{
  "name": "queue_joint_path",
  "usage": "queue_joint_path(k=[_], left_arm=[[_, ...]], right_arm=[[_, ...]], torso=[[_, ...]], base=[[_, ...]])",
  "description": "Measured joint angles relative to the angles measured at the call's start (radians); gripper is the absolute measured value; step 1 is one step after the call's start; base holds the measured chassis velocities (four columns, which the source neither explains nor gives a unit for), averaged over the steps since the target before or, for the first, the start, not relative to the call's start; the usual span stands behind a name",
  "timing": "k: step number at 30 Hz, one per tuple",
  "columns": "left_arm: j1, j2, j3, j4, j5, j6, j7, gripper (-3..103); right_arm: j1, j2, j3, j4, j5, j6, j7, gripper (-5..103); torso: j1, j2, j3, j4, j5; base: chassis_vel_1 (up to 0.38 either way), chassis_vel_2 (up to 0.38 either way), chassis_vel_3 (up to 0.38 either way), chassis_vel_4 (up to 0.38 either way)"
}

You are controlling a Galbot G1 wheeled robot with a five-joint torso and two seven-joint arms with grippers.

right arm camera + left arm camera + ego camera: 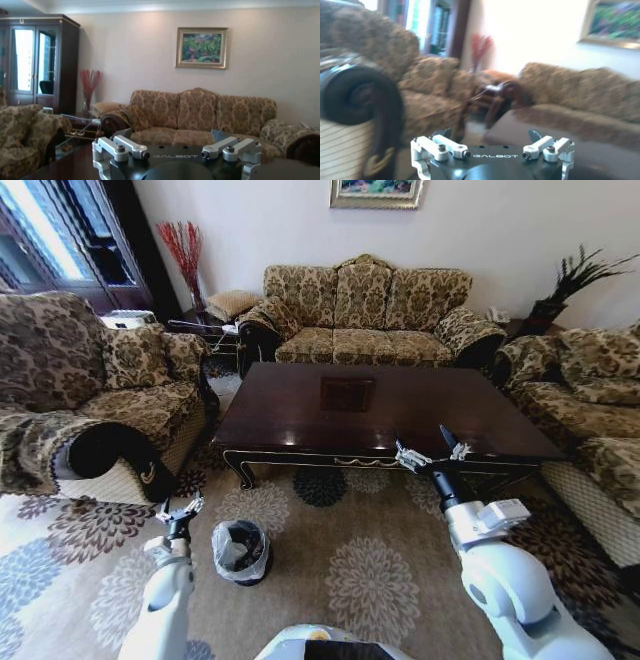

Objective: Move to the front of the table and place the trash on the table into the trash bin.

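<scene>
The table [300, 405] is a low, glossy dark reddish-brown rectangle with a square centre inlay, straight ahead of me. The trash is out of view. The trash bin [241, 551], small, round and black with a whitish liner, stands on the rug in front of the table's left corner. My left gripper [181, 508] hangs open and holds nothing, just left of the bin and in front of the armchair. My right gripper [432, 450] is open and holds nothing, over the table's front edge on the right. The left wrist view shows my left gripper [488, 134] spread wide. The right wrist view shows my right gripper [170, 133] spread wide above the dark tabletop [50, 168].
Patterned sofas surround the table: an armchair [90, 400] on the left, a three-seat sofa [365, 315] behind, another sofa [590, 410] on the right. A small side table [205, 330] stands at the back left. A floral rug [350, 570] covers the floor before the table.
</scene>
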Motion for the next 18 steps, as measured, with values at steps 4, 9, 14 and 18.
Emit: queue_joint_path(k=[4, 9, 14, 18], left_arm=[[0.068, -0.053, 0.028, -0.130, 0.023, 0.034, -0.004, 100], [0.097, -0.108, 0.057, -0.171, 0.104, 0.042, -0.008, 100], [0.077, -0.120, 0.053, -0.148, 0.147, 0.024, -0.007, 100], [0.080, -0.117, 0.045, -0.143, 0.148, 0.017, -0.007, 100]], right_arm=[[-0.022, 0.029, 0.005, -0.024, -0.042, -0.010, -0.024, 100], [-0.048, 0.054, 0.011, -0.049, -0.072, -0.011, -0.049, 100], [-0.059, 0.062, 0.011, -0.062, -0.086, -0.009, -0.054, 100], [-0.061, 0.066, 0.002, -0.068, -0.094, -0.004, -0.054, 100]], torso=[[0.000, 0.000, 0.000, -0.0002, 0.0000], [0.000, 0.000, 0.000, -0.0001, -0.0002], [0.000, 0.000, 0.000, -0.0002, -0.0002], [0.000, 0.000, 0.000, 0.0000, -0.0004]], base=[[0.000, 0.000, 0.000, 0.000], [0.000, 0.000, 0.000, 0.000], [-0.030, -0.064, 0.040, 0.070], [-0.082, -0.161, 0.115, 0.167]])
